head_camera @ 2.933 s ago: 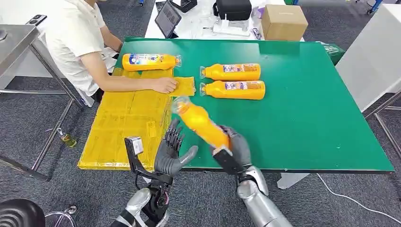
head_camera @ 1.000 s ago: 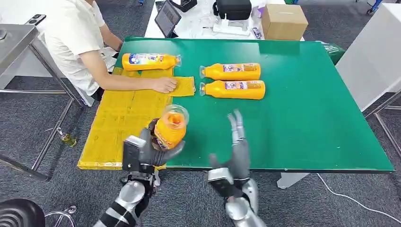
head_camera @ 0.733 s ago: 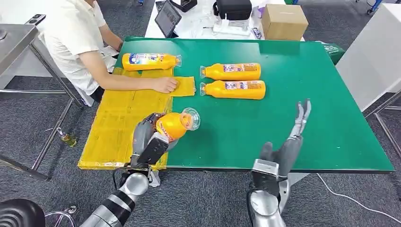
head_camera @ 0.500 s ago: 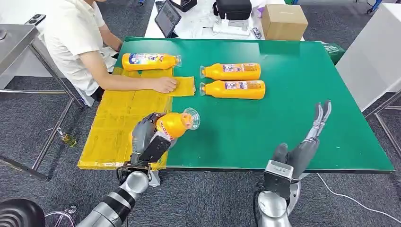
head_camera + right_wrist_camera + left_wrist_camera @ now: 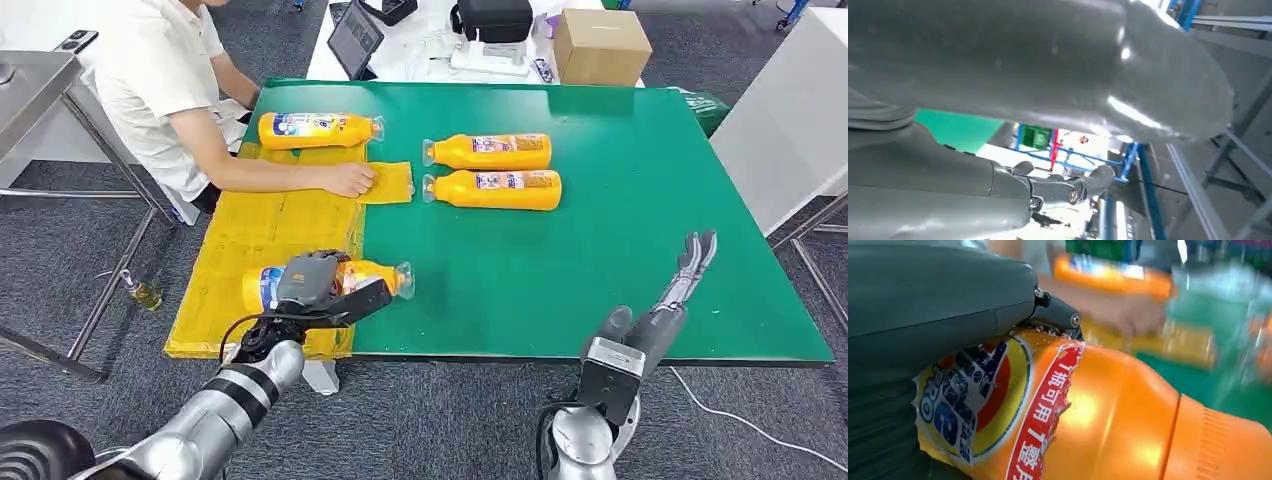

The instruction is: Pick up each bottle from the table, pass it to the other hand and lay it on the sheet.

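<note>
Yellow sheet (image 5: 250, 235), table's left part: person's hand (image 5: 350, 179) resting on it. Left hand (image 5: 312, 281) grips an orange bottle (image 5: 372, 276) lying sideways across the sheet's edge. Two bottles (image 5: 492, 170) mid-table. Right hand (image 5: 665, 300), fingers spread, holds nothing.

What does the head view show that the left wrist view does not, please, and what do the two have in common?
Head view alone: the whole green table, the yellow sheet, two bottles lying side by side on the table, the right hand with its fingers apart and holding nothing, and most of a seated person.

Left wrist view alone: the held bottle's torn label with its red strip of print, seen close up.

Both: the left hand gripping the orange bottle, and the bottle at the sheet's far end, which is blurred in the wrist view.
</note>
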`<move>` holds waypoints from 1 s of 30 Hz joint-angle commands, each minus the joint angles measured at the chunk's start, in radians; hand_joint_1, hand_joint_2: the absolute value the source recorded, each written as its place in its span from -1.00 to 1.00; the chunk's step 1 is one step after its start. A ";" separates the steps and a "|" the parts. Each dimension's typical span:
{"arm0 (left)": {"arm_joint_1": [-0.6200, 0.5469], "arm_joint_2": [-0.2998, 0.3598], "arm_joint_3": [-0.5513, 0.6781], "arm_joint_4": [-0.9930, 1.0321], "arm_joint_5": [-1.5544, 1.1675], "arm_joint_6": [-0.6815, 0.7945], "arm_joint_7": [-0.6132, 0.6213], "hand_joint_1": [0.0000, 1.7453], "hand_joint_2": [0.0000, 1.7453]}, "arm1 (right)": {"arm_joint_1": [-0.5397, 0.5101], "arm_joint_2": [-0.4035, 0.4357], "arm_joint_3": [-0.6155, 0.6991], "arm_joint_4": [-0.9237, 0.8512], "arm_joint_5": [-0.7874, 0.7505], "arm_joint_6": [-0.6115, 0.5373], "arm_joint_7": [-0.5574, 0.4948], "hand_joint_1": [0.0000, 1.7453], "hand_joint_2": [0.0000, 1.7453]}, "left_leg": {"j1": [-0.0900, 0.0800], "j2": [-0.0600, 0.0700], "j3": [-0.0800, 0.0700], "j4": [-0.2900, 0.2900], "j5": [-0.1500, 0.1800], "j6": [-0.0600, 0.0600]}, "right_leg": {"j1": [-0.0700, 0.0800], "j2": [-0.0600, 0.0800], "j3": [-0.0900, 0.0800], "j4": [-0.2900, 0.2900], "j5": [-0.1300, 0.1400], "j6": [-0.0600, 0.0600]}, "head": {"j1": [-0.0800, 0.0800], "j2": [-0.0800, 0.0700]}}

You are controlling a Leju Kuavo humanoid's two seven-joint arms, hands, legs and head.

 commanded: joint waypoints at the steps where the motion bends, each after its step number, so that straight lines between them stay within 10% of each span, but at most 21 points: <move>1: -0.097 -0.004 -0.002 0.184 0.020 -0.060 -0.026 0.88 1.00 | -0.023 -0.044 0.030 0.142 -0.035 0.002 0.003 -1.00 -1.00 | 0.000 0.002 0.007 -0.001 -0.002 0.002 | 0.001 0.000 0.007 -0.002 -0.002 -0.003 | 0.000 0.000; 4: -0.094 0.000 0.016 0.172 0.047 -0.083 -0.051 0.74 1.00 | -0.026 -0.056 0.046 0.173 -0.057 0.002 0.003 -1.00 -1.00 | 0.001 0.002 0.005 -0.001 -0.002 0.001 | 0.001 0.001 0.005 -0.002 -0.001 -0.003 | 0.000 0.000; 5: -0.091 -0.001 0.027 0.165 0.061 -0.081 -0.066 -0.72 1.00 | -0.028 -0.057 0.047 0.179 -0.057 0.002 0.003 -1.00 -1.00 | 0.001 0.002 0.004 -0.001 -0.001 0.001 | 0.001 0.001 0.004 -0.002 0.000 -0.002 | 0.000 0.000; 8: -0.086 -0.002 0.029 0.153 0.076 -0.098 -0.094 -1.00 1.00 | -0.033 -0.066 0.057 0.200 -0.067 0.002 0.003 -1.00 -1.00 | 0.000 0.002 0.005 -0.001 -0.001 0.002 | 0.001 0.000 0.005 -0.002 0.000 -0.003 | 0.000 0.000; 30: -0.072 -0.015 0.021 0.134 0.120 -0.162 -0.137 -1.00 1.00 | -0.037 -0.074 0.058 0.241 -0.081 0.002 0.003 -1.00 -1.00 | 0.000 0.001 0.003 -0.001 -0.001 0.002 | 0.001 0.000 0.004 -0.001 -0.001 -0.002 | 0.000 0.000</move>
